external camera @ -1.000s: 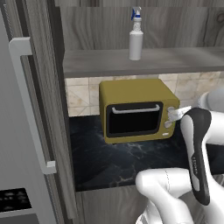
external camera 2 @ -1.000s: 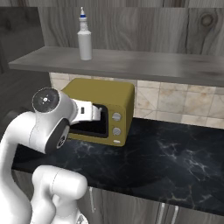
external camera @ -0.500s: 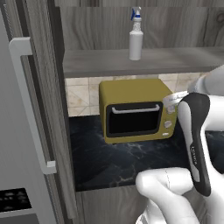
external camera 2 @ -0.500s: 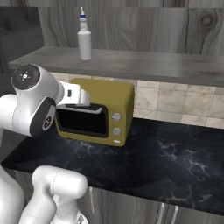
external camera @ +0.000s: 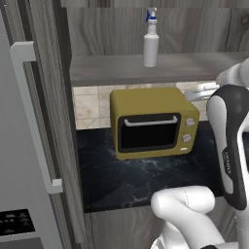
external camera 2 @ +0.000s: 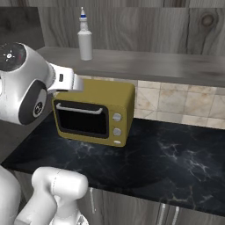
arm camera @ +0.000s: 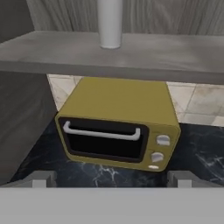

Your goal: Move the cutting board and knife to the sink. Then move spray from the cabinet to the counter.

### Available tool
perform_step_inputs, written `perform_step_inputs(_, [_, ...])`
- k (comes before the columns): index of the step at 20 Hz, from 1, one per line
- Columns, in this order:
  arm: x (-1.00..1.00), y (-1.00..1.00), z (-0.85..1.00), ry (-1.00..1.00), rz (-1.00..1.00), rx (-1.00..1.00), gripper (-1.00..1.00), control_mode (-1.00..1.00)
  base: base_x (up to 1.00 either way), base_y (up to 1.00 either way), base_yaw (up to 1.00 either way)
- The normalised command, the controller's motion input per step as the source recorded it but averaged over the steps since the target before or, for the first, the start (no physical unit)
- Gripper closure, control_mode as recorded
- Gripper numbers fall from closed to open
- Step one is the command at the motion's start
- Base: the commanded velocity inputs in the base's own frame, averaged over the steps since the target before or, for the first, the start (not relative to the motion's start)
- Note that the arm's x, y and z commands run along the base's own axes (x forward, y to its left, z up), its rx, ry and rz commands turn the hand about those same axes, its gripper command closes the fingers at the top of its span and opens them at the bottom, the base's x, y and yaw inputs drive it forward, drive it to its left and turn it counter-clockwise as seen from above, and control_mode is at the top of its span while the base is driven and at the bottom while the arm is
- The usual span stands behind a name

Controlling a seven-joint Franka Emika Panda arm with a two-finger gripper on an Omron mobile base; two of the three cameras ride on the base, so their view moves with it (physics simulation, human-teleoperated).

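The white spray (external camera: pixel 151 39) with its blue-and-white nozzle stands upright on the cabinet (external camera: pixel 112 68) shelf board. From the other side, the spray (external camera 2: pixel 85 37) stands near the left end of that shelf (external camera 2: pixel 154 63). In the hand view its white body (arm camera: pixel 109 24) rises at top centre, on the shelf (arm camera: pixel 175 57). My gripper (arm camera: pixel 111 179) is open and empty, facing the oven from below shelf height, well short of the bottle. The black counter (external camera 2: pixel 176 158) runs beneath. The cutting board, the knife and the sink are out of view.
A yellow oven (external camera: pixel 153 124) sits on the counter (external camera: pixel 136 180) directly under the spray. A tall grey fridge with a long handle (external camera: pixel 29 121) closes off the left side. Beige tiles (external camera 2: pixel 176 103) back the counter, and bare worktop stretches right of the oven (external camera 2: pixel 92 114).
My hand has risen from in front of the oven's door to about the level of its top, just under the shelf. The jaws stayed open and the spray has not moved.
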Motion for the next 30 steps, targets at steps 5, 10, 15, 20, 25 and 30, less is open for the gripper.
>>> perform_step_inputs(5, [-0.02, 0.17, 0.37, -0.17, -0.01, 0.01, -1.00, -1.00, 0.00, 0.00, 0.00])
perform_step_inputs(10, [0.00, 0.16, 0.09, -0.47, 0.00, 0.00, -1.00, -1.00, 0.00, 0.00, 0.00])
perform_step_inputs(15, [0.00, 0.04, 0.25, -0.14, -0.03, 0.03, -1.00, -1.00, 0.00, 0.00, 0.00])
perform_step_inputs(20, [0.00, 0.00, 0.32, 0.00, -0.10, 0.02, -1.00, -1.00, 0.00, 0.00, 0.00])
perform_step_inputs(25, [0.00, 0.00, 0.42, 0.03, -0.14, 0.00, -1.00, -1.00, 0.00, 0.00, 0.00])
perform_step_inputs(30, [0.15, 0.00, 0.28, 0.00, -0.07, 0.00, -1.00, -1.00, 0.00, 0.00, 0.00])
